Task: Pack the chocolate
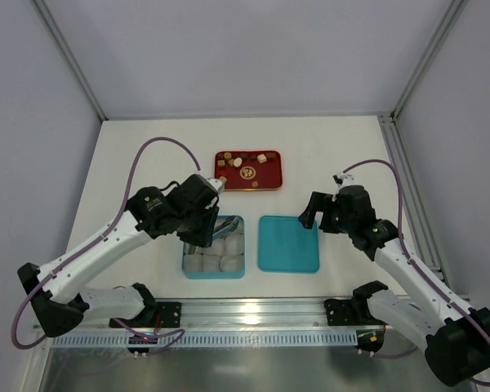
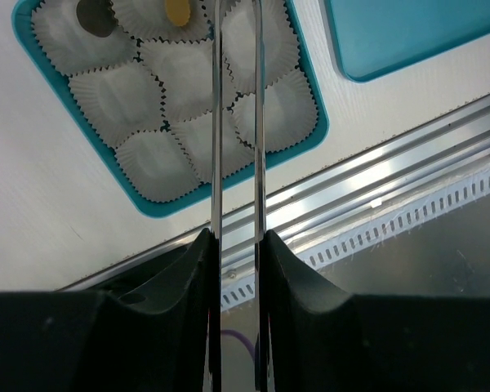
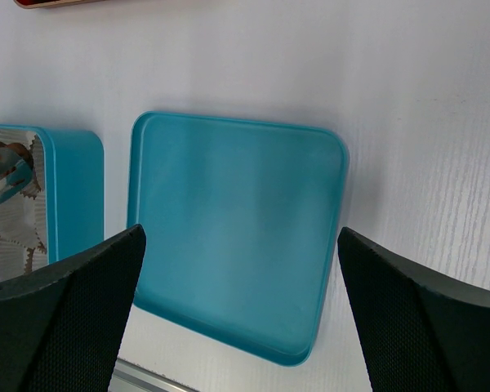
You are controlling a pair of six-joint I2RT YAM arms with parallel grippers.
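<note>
Several tiny chocolates (image 1: 243, 159), dark, tan and cream, lie on the red tray (image 1: 271, 181) at the back. A teal box (image 1: 238, 268) holds white paper cups (image 2: 114, 94). One cup holds a dark piece (image 2: 95, 16) and the one beside it a tan piece (image 2: 178, 10). My left gripper (image 1: 206, 229) hangs over the box. Its two thin metal blades (image 2: 237, 16) stand a narrow gap apart, with their tips out of that view. The right wrist view shows a brown piece (image 3: 12, 150) at those tips; I cannot tell if it is held. My right gripper (image 1: 313, 214) is wide open and empty above the teal lid (image 3: 237, 229).
The teal lid (image 1: 288, 243) lies flat to the right of the box. An aluminium rail (image 1: 253, 310) runs along the near table edge. Frame posts stand at the back corners, and a rail runs along the right side.
</note>
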